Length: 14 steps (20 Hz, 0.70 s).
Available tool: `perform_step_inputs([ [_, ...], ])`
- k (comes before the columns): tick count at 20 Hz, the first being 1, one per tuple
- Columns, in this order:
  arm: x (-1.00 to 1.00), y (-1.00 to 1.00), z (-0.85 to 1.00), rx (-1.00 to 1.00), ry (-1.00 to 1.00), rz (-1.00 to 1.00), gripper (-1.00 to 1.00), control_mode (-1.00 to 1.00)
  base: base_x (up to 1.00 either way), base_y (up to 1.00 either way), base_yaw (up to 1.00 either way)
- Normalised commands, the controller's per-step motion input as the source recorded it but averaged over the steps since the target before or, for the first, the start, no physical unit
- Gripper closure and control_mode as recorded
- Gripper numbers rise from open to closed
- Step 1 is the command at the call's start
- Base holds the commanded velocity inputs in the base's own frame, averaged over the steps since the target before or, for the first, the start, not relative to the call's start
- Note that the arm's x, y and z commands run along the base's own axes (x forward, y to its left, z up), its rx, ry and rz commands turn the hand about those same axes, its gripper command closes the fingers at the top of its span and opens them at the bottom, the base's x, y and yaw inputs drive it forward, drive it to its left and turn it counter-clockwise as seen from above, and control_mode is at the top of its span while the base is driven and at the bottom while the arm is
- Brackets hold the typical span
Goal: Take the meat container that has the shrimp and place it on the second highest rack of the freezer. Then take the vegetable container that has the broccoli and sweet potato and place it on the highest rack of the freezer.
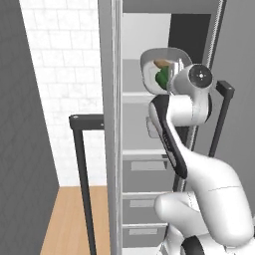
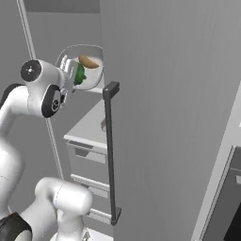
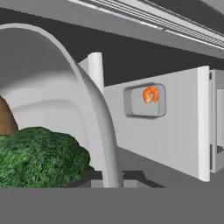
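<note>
The vegetable container (image 1: 160,69) is up at the open freezer (image 1: 149,149), carried at the end of the arm, level with the upper shelves. It is a pale rounded tray, seen tipped toward the cameras, with green broccoli (image 1: 162,76) and a brown piece of sweet potato (image 1: 162,63) inside. In the right base view the same container (image 2: 84,66) sits just beside the black door handle (image 2: 111,155).

The claw (image 2: 70,77) is pinched nearly shut on the near rim of the vegetable container; its tips show on either side of the rim at the bottom of the hand view.

The meat container (image 3: 145,101) with the orange shrimp (image 3: 150,94) already lies on a pale shelf (image 3: 175,113) inside the freezer. Judging from that, the first half of the task looks done and the second placement is in hand.

Which shelf board is which cannot be settled from the hand view, as it is rolled.

Next move, as a judgement: level the tray, carry it in over the highest rack (image 1: 137,97), lower until it rests flat, then release. Risk: the rim catching the freezer's frame, or the contents sliding while the tray is tipped.
</note>
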Motion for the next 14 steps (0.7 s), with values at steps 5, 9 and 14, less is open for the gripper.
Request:
perform_step_inputs([
  [5, 0.89, -0.17, 0.05, 0.0, 0.19, 0.0, 1.0, -1.0, 0.0, 0.0, 0.0],
  [9, 0.83, -0.25, 0.01, 0.0, 0.14, -0.01, 1.0, -1.0, 0.0, 0.0, 0.0],
  [14, 0.53, -0.13, 0.0, 0.0, 0.0, -0.01, 1.0, -1.0, 0.0, 0.0, 0.0],
])
